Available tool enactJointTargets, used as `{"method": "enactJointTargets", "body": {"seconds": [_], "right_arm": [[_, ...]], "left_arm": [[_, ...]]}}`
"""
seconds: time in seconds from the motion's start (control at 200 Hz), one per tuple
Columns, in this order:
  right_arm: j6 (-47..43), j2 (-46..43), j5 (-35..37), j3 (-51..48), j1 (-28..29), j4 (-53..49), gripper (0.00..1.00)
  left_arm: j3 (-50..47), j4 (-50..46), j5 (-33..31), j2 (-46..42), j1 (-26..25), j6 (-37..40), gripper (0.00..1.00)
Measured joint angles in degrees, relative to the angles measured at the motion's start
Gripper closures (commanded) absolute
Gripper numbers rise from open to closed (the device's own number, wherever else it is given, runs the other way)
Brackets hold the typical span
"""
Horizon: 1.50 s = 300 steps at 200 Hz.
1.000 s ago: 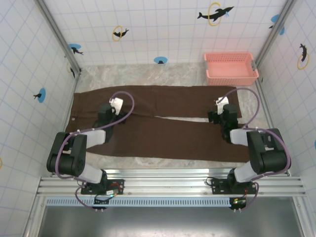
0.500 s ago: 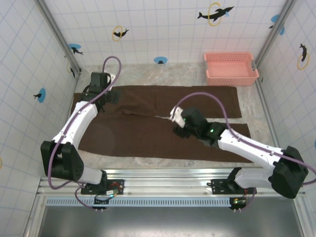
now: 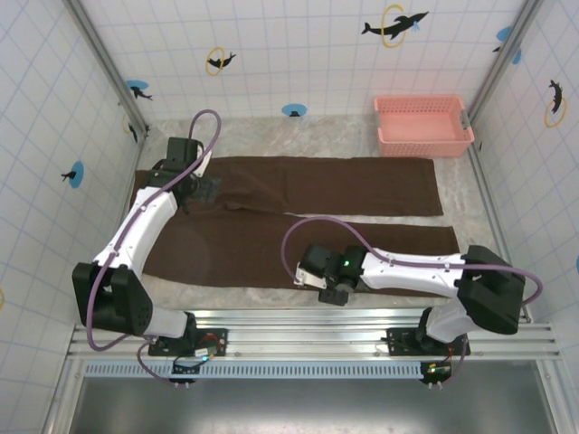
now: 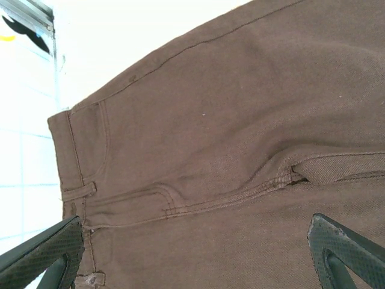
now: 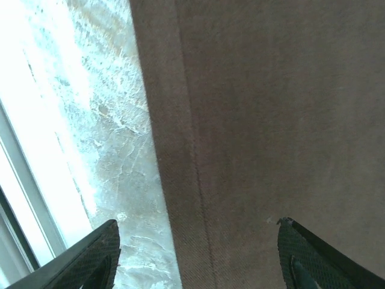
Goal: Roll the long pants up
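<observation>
The long pants (image 3: 298, 185) lie spread flat on the table, dark brown, waistband at the left and both legs running right. My left gripper (image 3: 206, 187) hovers open over the seat, near the waistband. In the left wrist view its fingers (image 4: 42, 253) stand wide apart above a pocket seam and the crotch seam (image 4: 264, 186). My right gripper (image 3: 318, 276) is open over the near edge of the near leg. One of its fingertips (image 5: 90, 259) is above bare table, the other above the brown cloth (image 5: 271, 120). Nothing is held.
A pink plastic basket (image 3: 423, 124) stands at the back right, beyond the leg ends. Pale marbled tabletop (image 3: 271, 136) shows behind the pants and along a narrow near strip (image 5: 114, 150). A metal rail (image 3: 308, 330) runs along the near edge; tiled walls enclose the table.
My right arm has swung from the middle of the pants toward the near hem edge, its jaws narrowing a little. The left arm, earlier lower, now stays over the waist area.
</observation>
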Motion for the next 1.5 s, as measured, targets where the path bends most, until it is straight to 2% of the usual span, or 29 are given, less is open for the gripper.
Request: {"method": "enactJointTargets", "body": {"seconds": [0.075,0.26,0.365,0.455,0.53,0.646,0.756,0.881,0.986,1.211,1.501], "right_arm": [[0.15,3.02,-1.27,1.25,-0.04,-1.05,0.37],[-0.04,11.32,-4.11,6.21,-0.85,-3.96,0.56],[-0.7,13.05,-5.75,7.96,-2.54,-4.37,0.71],[-0.39,13.22,-7.63,8.24,-5.55,-4.22,0.9],[-0.66,12.81,-8.94,8.24,-8.39,-3.96,0.98],[-0.2,10.08,-8.68,8.2,-10.6,-4.28,1.0],[-0.28,5.09,-8.48,9.35,-11.74,-5.49,1.0],[-0.68,2.64,-8.68,14.71,-15.54,-6.01,1.0],[-1.14,2.64,-8.74,17.86,-18.34,-5.4,1.0],[-2.38,4.76,-10.56,20.72,-22.69,-4.07,1.0],[-3.02,7.06,-12.87,22.88,-24.39,-2.67,1.0]], "left_arm": [[0.0,-0.33,0.0,-0.66,0.0,0.0,0.02],[0.0,-0.68,0.02,-0.92,0.0,0.0,0.03],[0.0,-0.68,0.09,-0.92,0.0,0.02,0.03],[0.0,-0.66,0.28,-0.92,0.0,0.04,0.02],[-0.02,-0.61,0.46,-0.92,0.0,0.24,0.03],[-0.42,-0.42,0.48,-0.94,0.0,0.7,0.04],[-1.55,0.09,1.6,-0.98,0.0,1.44,0.13],[-3.72,1.14,3.78,-1.79,-0.57,2.56,0.21],[-6.16,0.92,4.55,-3.54,-3.21,2.64,0.22],[-9.09,-3.5,4.48,-7.85,-12.55,2.64,0.19],[-11.61,-10.86,7.87,-10.45,-14.36,2.34,0.21]]}}
